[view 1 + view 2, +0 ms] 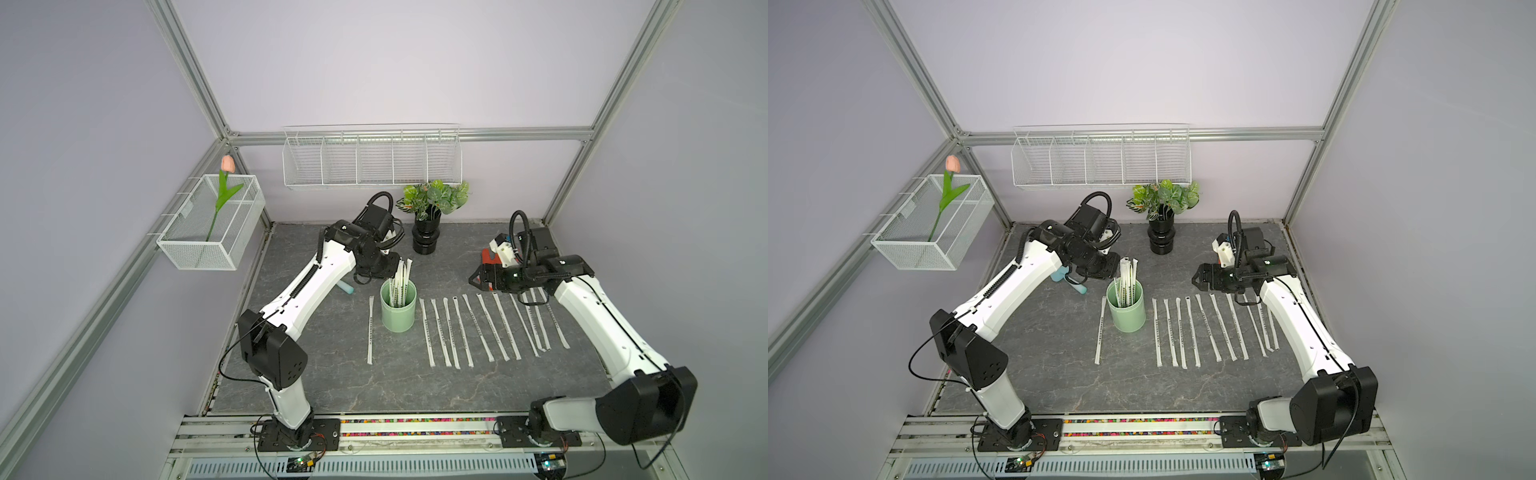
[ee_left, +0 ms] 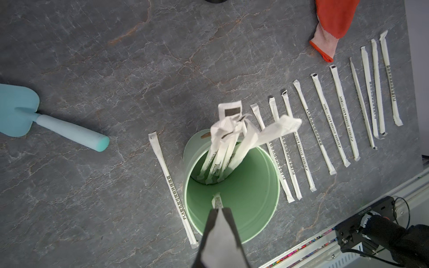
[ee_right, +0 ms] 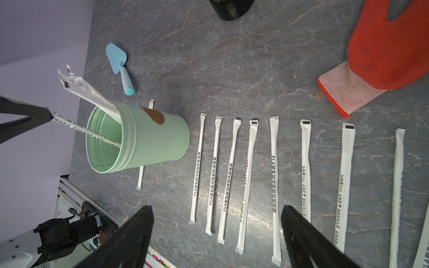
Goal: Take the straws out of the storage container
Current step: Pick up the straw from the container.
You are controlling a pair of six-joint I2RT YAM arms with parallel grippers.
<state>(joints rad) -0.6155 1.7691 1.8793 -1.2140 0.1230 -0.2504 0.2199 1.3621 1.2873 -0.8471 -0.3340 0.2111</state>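
The mint-green storage container (image 1: 398, 316) (image 1: 1126, 313) stands upright mid-table, with several wrapped straws (image 1: 401, 280) (image 2: 228, 143) leaning out of it. Just over its rim, my left gripper (image 2: 219, 208) is shut on the top end of one straw (image 2: 217, 201); the right wrist view shows that straw (image 3: 88, 132) running from the left gripper (image 3: 47, 115) down into the container (image 3: 148, 139). Several straws (image 1: 478, 328) (image 3: 246, 176) lie in a row right of the container, and one straw (image 1: 369, 330) lies left of it. My right gripper (image 1: 473, 280) (image 3: 216, 211) hangs open over the row's middle.
A black vase with leaves (image 1: 426, 239) stands behind the container. A blue trowel (image 2: 46, 123) (image 3: 120, 67) lies to its left, partly under the left arm. A red glove (image 2: 332, 25) (image 3: 383, 51) lies beneath the right wrist. White wire baskets (image 1: 370, 160) (image 1: 212, 224) hang on the walls.
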